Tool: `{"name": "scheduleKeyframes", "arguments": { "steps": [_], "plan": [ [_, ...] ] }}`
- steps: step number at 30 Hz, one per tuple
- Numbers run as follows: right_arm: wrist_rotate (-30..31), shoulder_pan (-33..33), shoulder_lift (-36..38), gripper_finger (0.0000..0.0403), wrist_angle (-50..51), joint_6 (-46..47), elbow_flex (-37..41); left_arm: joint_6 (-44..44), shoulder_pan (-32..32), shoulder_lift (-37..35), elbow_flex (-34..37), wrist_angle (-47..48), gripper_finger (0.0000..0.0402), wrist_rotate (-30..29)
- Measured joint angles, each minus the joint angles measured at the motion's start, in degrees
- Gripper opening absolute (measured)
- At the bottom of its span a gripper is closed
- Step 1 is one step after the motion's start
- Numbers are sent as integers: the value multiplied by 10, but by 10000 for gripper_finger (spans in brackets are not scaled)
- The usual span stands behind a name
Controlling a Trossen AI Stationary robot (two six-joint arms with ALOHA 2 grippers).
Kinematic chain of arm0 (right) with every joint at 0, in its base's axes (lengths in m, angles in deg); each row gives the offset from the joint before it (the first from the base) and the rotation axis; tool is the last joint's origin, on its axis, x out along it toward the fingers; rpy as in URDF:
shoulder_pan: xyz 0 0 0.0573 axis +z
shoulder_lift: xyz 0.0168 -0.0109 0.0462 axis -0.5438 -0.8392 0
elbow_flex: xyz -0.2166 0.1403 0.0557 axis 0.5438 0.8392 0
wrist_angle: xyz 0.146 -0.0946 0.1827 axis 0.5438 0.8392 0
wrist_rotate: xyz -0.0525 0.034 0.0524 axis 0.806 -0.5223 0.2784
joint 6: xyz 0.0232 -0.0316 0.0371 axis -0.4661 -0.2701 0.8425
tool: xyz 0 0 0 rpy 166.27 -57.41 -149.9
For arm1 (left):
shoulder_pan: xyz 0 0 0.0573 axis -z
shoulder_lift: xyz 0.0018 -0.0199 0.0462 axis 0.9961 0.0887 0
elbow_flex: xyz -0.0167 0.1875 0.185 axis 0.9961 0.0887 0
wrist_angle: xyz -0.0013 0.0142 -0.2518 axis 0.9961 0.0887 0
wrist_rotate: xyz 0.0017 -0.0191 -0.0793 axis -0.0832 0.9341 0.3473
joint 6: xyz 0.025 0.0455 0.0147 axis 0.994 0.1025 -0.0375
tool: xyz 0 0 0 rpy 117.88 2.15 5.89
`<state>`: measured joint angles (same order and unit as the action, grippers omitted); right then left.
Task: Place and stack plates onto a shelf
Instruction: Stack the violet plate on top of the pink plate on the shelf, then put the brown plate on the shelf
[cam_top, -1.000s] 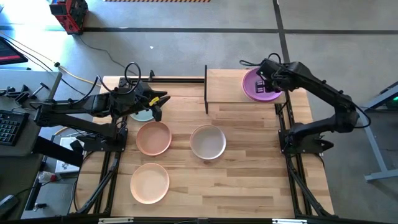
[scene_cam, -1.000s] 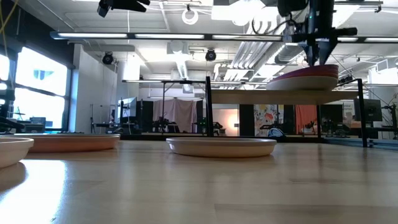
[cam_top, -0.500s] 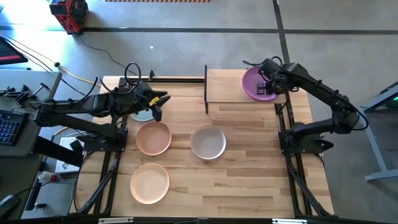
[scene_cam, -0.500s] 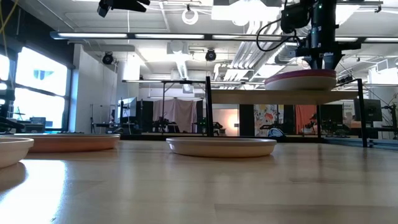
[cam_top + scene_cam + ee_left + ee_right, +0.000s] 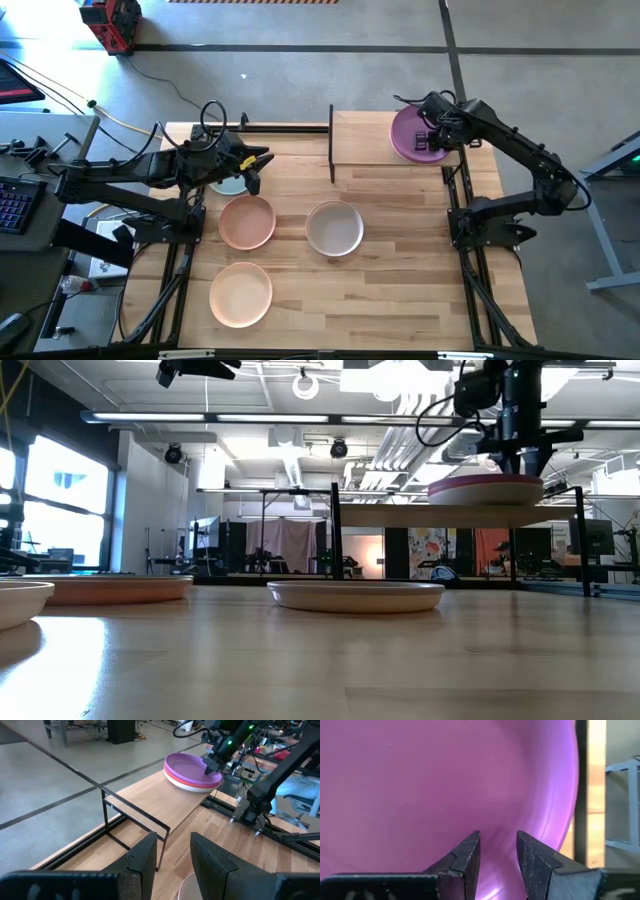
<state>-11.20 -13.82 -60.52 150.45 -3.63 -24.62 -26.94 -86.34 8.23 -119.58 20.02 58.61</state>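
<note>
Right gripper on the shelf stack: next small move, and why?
Probably ease a little further down. The purple plate already sits on the stack on the shelf, and the right gripper hangs at its rim with a gap between the fingers, gripping nothing.

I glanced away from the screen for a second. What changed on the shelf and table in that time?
The right gripper moved slightly down over the purple plate atop the stack at the shelf's right end; the plate seems to have settled flatter with it. Its fingers stand slightly apart over the plate. The left gripper and the four plates on the table stayed put.
</note>
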Motion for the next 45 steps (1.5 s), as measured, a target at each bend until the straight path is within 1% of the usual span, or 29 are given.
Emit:
{"name": "scheduleKeyframes", "arguments": {
  "steps": [4,10,13,16,21,23,25,29,35,40,45],
  "plan": [
    [8,-12,0,110,18,0,0,0,0,0,0,0,108,0],
    [10,-26,0,110,19,-2,0,0,0,0,0,0,108,0],
    [9,-26,0,110,16,-20,-1,0,0,0,0,0,108,0],
    [9,-12,0,110,12,-31,-15,0,0,0,0,0,108,0],
    [8,16,0,110,-1,-42,-61,0,0,0,0,0,108,0],
    [-8,30,0,110,-5,-45,-81,-1,0,0,0,8,108,0],
    [-38,47,0,110,-7,-50,-99,-4,0,0,0,36,108,0],
    [-97,97,0,110,-22,-57,-124,-59,0,0,0,132,108,22],
    [-109,183,0,110,-46,-18,-134,-163,5,14,0,257,108,102],
    [-99,232,0,110,-71,22,-134,-223,25,48,18,270,108,141],
    [-94,265,0,110,-90,35,-134,-282,50,90,47,266,108,148]
  ]
}}
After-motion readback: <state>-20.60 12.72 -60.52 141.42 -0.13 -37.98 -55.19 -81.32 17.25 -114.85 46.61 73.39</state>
